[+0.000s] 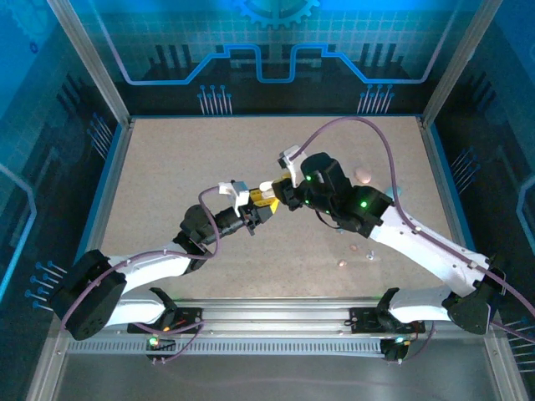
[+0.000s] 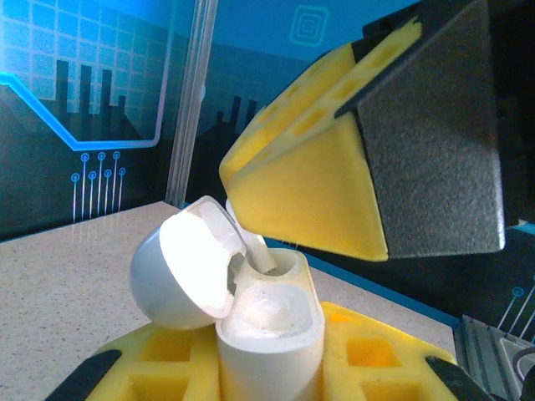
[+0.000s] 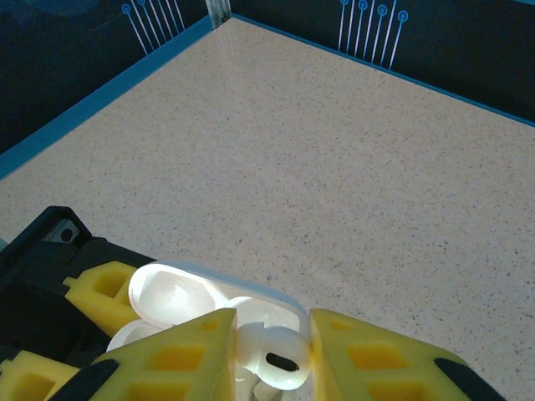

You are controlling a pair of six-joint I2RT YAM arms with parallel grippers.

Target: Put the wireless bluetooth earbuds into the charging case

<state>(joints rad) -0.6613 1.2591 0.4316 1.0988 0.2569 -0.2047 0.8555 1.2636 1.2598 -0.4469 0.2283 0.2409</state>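
**Two tools meeting over the middle of the worktop, with one earbud at the mouth of the open charging case.**

The right tool (image 3: 272,336) is clamped by its yellow pads on a white earbud (image 3: 288,344), head up and stem pointing down. In the left wrist view the stem reaches into a well of the white charging case (image 2: 272,326); how deep it sits cannot be told. The left tool (image 2: 267,361) is clamped on the body of that case, whose lid (image 2: 188,267) stands hinged back and open. Both tools meet tip to tip above the speckled worktop (image 1: 209,159). On the worktop just beyond the right arm lies a pink case (image 1: 364,175). Several loose buds (image 1: 343,263), tiny and pale, lie near the front edge, well apart from the tools.
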